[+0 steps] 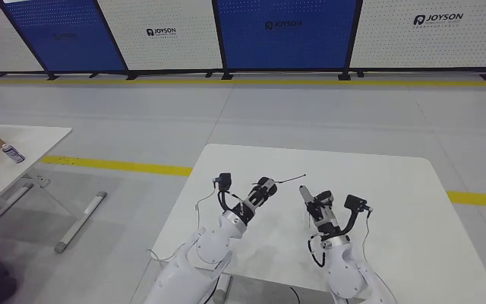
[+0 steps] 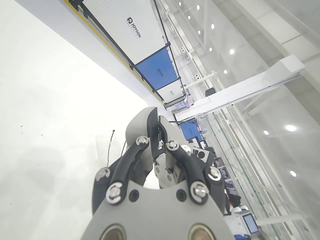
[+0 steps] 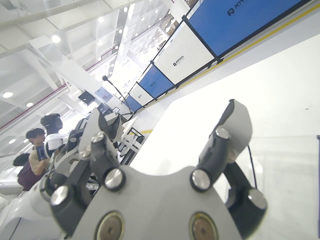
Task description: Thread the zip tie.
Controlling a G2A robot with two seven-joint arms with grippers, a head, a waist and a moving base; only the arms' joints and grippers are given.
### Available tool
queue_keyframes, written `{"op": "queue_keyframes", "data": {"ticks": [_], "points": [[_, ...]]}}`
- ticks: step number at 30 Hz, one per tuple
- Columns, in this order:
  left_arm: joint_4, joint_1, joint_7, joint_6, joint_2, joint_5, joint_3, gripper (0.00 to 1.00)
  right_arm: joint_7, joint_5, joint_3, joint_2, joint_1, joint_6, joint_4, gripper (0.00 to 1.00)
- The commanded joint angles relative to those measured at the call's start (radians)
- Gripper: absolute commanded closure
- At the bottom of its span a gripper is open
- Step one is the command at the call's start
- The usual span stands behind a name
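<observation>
One zip tie (image 1: 292, 179) is clamped in the left jaws; the right jaws gape open.

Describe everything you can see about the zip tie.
The zip tie is a thin black strip, plastic by its look, with a small blocky head at its free end. Its other end is pinched in the shut left pincer. The rest sticks out unsupported above the white table, slightly curved, pointing toward the other arm's side. It forms no loop, and nothing but the pincer touches it.
</observation>
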Motion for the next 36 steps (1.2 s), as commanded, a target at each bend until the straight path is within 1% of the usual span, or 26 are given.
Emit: {"op": "queue_keyframes", "data": {"ticks": [1, 4, 7, 9, 10, 11, 17, 19, 20, 21, 22, 24, 27, 28, 30, 31, 36], "points": [[-0.01, 0.006, 0.009, 0.002, -0.001, -0.012, -0.002, 1.0, -0.064, -0.095, -0.018, -0.005, 0.0, 0.099, -0.001, 0.0], [-0.021, 0.014, 0.018, 0.008, -0.001, -0.023, -0.003, 1.0, -0.103, -0.169, -0.039, -0.01, 0.011, 0.177, 0.008, 0.0], [-0.024, 0.013, 0.01, 0.016, -0.002, -0.039, -0.005, 1.0, -0.125, -0.26, -0.061, -0.014, 0.025, 0.259, 0.023, 0.0], [-0.025, 0.012, -0.002, 0.025, -0.003, -0.058, -0.004, 1.0, -0.112, -0.366, -0.086, -0.016, 0.043, 0.342, 0.043, 0.0], [-0.025, 0.012, -0.002, 0.025, -0.003, -0.058, -0.004, 1.0, -0.103, -0.385, -0.096, -0.019, 0.048, 0.369, 0.044, 0.0], [-0.025, 0.012, -0.002, 0.025, -0.003, -0.058, -0.004, 1.0, -0.102, -0.387, -0.099, -0.02, 0.05, 0.375, 0.044, 0.0], [-0.025, 0.012, -0.002, 0.025, -0.003, -0.058, -0.004, 1.0, -0.102, -0.387, -0.099, -0.02, 0.05, 0.375, 0.044, 0.0], [-0.02, 0.009, -0.004, 0.028, -0.003, -0.063, -0.003, 1.0, -0.058, -0.397, -0.096, -0.018, 0.054, 0.372, 0.051, 0.0], [-0.018, 0.006, -0.005, 0.029, -0.003, -0.064, -0.005, 1.0, -0.026, -0.398, -0.094, -0.017, 0.058, 0.356, 0.049, 0.0], [-0.017, 0.005, -0.005, 0.031, -0.003, -0.065, -0.007, 1.0, 0.024, -0.385, -0.088, -0.014, 0.061, 0.327, 0.046, 0.0], [-0.018, 0.005, -0.006, 0.032, -0.003, -0.066, -0.01, 1.0, 0.052, -0.379, -0.077, -0.012, 0.064, 0.308, 0.04, 0.0], [-0.02, 0.006, -0.009, 0.033, -0.001, -0.061, -0.015, 1.0, 0.1, -0.394, -0.059, -0.005, 0.065, 0.289, 0.033, 0.0], [-0.023, 0.009, -0.025, 0.043, 0.002, -0.047, -0.024, 1.0, 0.189, -0.418, -0.032, 0.006, 0.064, 0.247, 0.007, 0.0], [-0.024, 0.01, -0.037, 0.047, 0.003, -0.043, -0.025, 1.0, 0.24, -0.445, -0.025, 0.012, 0.065, 0.219, -0.003, 0.0], [-0.025, 0.011, -0.062, 0.055, 0.005, -0.037, -0.029, 1.0, 0.356, -0.499, -0.018, 0.025, 0.074, 0.137, -0.02, 0.0], [-0.027, 0.011, -0.066, 0.057, 0.006, -0.036, -0.031, 1.0, 0.4, -0.501, -0.002, 0.03, 0.075, 0.109, -0.037, 0.0], [-0.027, 0.011, -0.066, 0.057, 0.006, -0.036, -0.031, 1.0, 0.4, -0.501, -0.002, 0.03, 0.075, 0.109, -0.037, 0.0]]}}
